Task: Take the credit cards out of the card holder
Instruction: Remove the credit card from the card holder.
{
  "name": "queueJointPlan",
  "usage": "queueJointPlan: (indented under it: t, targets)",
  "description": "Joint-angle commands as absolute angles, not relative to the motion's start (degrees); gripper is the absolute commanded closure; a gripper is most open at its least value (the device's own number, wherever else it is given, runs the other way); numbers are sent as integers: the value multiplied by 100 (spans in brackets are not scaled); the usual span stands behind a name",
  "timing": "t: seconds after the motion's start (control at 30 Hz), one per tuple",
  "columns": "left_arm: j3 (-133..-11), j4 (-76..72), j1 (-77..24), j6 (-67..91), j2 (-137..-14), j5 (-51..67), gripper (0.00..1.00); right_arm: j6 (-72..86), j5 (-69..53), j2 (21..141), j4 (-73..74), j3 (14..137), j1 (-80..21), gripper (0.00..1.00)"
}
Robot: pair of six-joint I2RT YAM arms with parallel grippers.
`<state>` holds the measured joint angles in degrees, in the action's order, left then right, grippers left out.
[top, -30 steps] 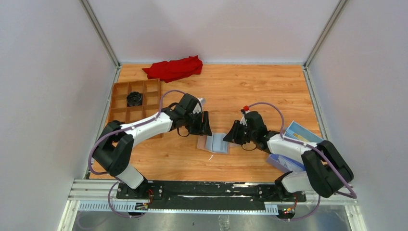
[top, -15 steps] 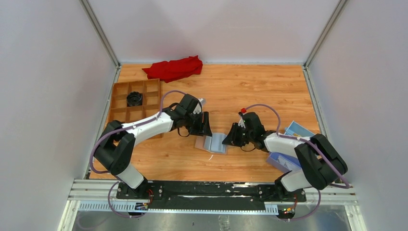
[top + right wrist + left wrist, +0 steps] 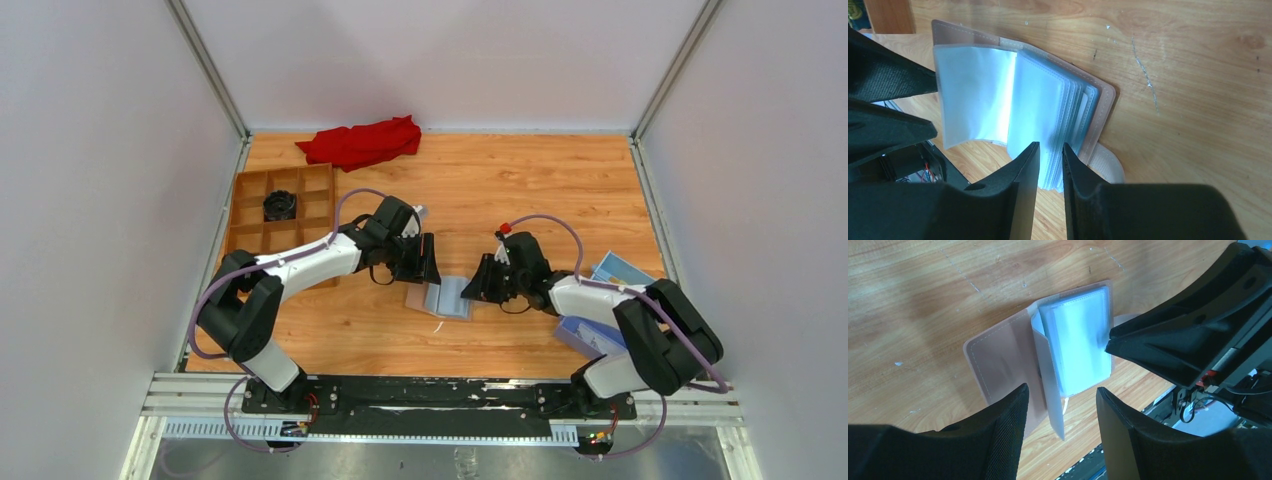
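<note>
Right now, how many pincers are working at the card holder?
2. The left pincer is at the left side of the card holder, jaws wide apart. The right pincer is at its stack of clear sleeves, jaws nearly together. Neither is hidden.

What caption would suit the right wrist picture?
Right gripper, jaws narrowly apart, over the clear sleeves of the open card holder on a wooden table.

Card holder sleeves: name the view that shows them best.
Right wrist view: the card holder lies open close up, clear sleeves fanned, edges distinct. Left wrist view shows the card holder face-on, sleeves merging. Top view shows the card holder as a small pale patch.
</note>
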<state>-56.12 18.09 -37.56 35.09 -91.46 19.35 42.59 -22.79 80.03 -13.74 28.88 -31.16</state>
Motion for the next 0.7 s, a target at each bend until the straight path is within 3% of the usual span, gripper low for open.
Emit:
queueJointPlan:
  t: [0.0,0.67]
  targets:
    - [-5537,1704,-3711,3461,-9237,2013,44,4248,-2476,8288,-1525,3057,-3193,73]
    - [-5519,1496,-3710,3595,-9265,2145,44,4468,-3209,8590,-1949,3531,-3376,74]
